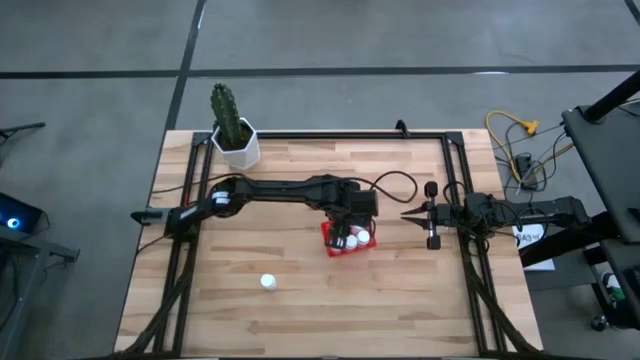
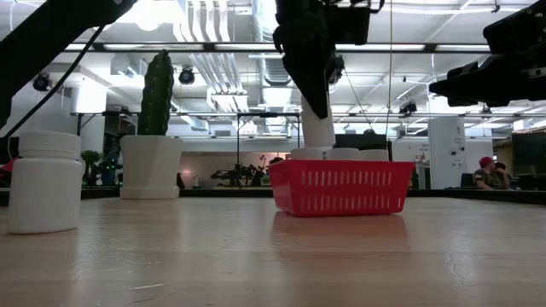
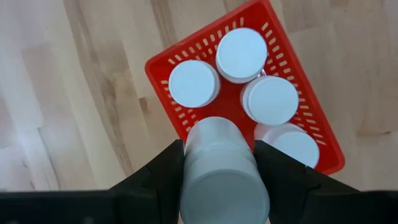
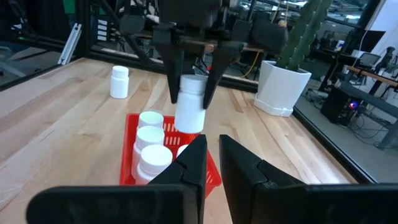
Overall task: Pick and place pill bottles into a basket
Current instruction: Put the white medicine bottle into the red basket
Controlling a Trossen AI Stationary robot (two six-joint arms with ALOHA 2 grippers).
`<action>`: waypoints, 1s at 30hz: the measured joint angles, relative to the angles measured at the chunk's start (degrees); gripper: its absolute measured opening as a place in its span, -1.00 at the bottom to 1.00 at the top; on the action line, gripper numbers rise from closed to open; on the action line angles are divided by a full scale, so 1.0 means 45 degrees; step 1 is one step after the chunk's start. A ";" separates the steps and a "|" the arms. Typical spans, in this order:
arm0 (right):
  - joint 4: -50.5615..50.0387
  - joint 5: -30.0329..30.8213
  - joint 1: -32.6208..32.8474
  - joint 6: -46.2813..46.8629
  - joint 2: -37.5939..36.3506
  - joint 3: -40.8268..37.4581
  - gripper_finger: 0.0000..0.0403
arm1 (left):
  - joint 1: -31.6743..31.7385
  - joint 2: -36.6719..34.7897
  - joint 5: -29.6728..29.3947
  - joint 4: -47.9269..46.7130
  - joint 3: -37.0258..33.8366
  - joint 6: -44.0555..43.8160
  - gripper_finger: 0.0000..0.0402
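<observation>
Left wrist view — left gripper (image 3: 221, 163) clamps a pill bottle (image 3: 222, 177) over the basket (image 3: 158, 68).

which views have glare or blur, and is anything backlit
Low view: ceiling lights glare, leaving the left tool and its pill bottle backlit; the near bottle is slightly soft. Left wrist view: the held bottle is blurred, the basket sharp. High view: even light.

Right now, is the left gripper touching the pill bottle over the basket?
Touching: the left wrist view shows the left gripper fingers pressed against both sides of the pill bottle.
</observation>
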 joint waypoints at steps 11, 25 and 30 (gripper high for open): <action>0.0000 0.0000 0.0000 0.0001 0.0015 0.0000 -0.83 | 0.0017 0.0477 0.0000 -0.0005 0.0005 0.0048 -0.24; 0.0000 0.0000 -0.0002 0.0000 0.0010 0.0000 -0.83 | 0.0058 0.0895 0.0004 0.0339 0.0015 0.0111 -0.23; 0.0000 -0.0005 -0.0010 0.0000 0.0005 0.0000 -0.83 | 0.0058 0.0895 0.0002 0.0385 0.0011 0.0106 -0.23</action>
